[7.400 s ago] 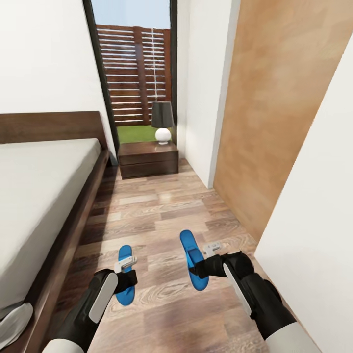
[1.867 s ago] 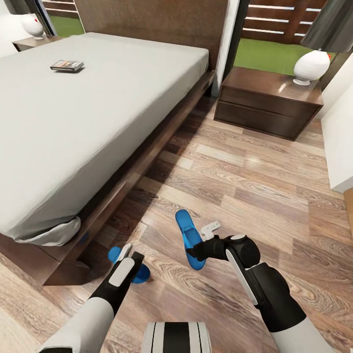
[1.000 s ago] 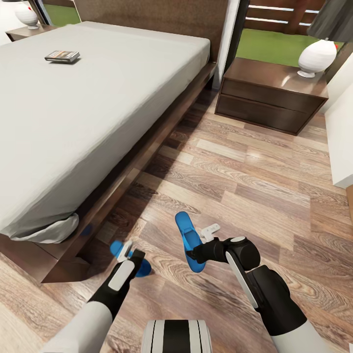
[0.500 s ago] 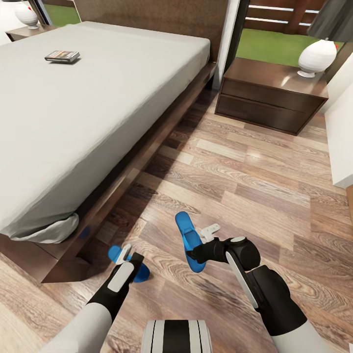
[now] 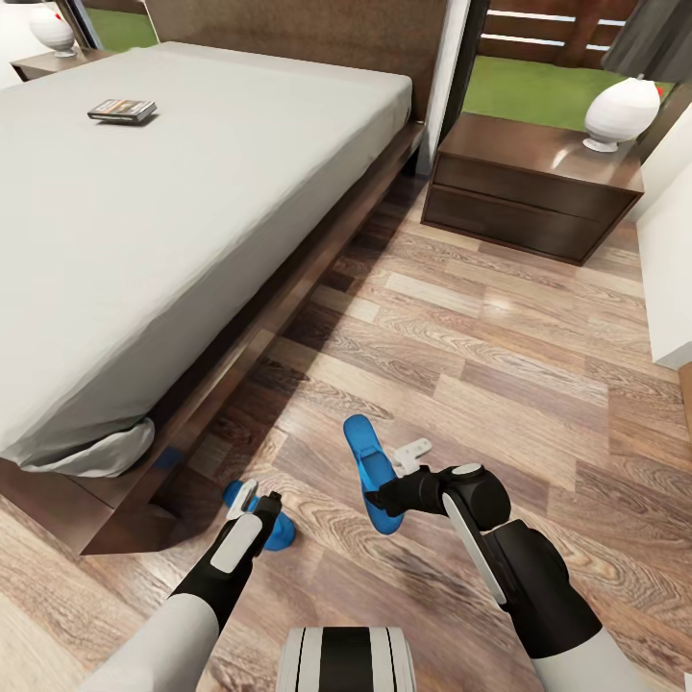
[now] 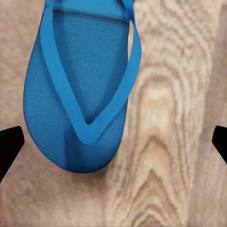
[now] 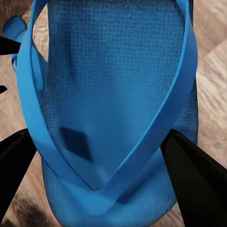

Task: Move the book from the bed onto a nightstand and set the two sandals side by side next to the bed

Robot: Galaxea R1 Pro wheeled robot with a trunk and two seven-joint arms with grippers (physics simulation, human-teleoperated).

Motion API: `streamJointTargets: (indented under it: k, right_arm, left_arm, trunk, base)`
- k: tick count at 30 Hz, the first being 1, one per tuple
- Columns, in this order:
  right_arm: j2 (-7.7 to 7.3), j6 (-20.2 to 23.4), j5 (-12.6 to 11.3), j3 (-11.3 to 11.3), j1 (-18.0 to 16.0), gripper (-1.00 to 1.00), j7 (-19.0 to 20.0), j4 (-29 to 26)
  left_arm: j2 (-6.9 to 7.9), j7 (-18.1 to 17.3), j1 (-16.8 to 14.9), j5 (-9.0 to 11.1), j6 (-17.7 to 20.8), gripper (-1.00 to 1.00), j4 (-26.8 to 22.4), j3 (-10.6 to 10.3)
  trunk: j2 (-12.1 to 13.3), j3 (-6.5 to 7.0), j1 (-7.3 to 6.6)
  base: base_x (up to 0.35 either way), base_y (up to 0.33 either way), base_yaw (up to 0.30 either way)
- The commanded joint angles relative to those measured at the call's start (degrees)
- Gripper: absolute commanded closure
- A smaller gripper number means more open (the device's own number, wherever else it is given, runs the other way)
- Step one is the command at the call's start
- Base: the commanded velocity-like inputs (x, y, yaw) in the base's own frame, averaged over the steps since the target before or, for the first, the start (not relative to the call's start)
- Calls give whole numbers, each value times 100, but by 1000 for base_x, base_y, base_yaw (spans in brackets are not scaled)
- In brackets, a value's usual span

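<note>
One blue sandal point(image 5: 281, 531) lies flat on the wood floor by the bed's point(image 5: 192, 192) foot corner. My left gripper point(image 5: 258, 500) hovers just above it, open. In the left wrist view the sandal point(image 6: 80, 94) lies between the widely spread fingertips point(image 6: 9, 142), untouched. My right gripper point(image 5: 384, 476) is shut on the second sandal point(image 5: 363, 447), holding it above the floor; its fingers press the sandal's point(image 7: 113, 94) strap from both sides. The book point(image 5: 122, 111) lies on the far part of the mattress. One nightstand point(image 5: 533, 187) stands right of the bed, another point(image 5: 38, 62) at the far left.
A white lamp point(image 5: 615, 115) stands on the right nightstand. A white wall corner point(image 5: 673, 288) juts in at the right. Open plank floor point(image 5: 481, 356) stretches between bed and nightstand. A crumpled sheet corner point(image 5: 96, 452) hangs over the dark bed frame.
The view has swung from the aisle toward the bed. In the last half second my left gripper opened and its sandal came to rest on the floor. The right arm held still.
</note>
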Motion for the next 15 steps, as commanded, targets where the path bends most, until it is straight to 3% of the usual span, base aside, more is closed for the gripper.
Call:
streamJointTargets:
  k: [1,10,15]
  right_arm:
    - [-4,25,-15,8,-4,100,-21,-5]
    - [6,25,-12,-13,-7,100,-24,0]
    - [16,25,-17,-55,-16,100,-23,68]
  left_arm:
    - [-3,24,0,26,7,-100,-11,8]
    - [6,77,37,-26,10,-100,-86,-31]
    - [18,309,313,-36,68,-100,-374,-131]
  trunk:
    - [-1,-4,-1]
    - [-1,-4,-1]
    - [-1,-4,-1]
  base:
    - [0,0,0]
    - [0,0,0]
    - [0,0,8]
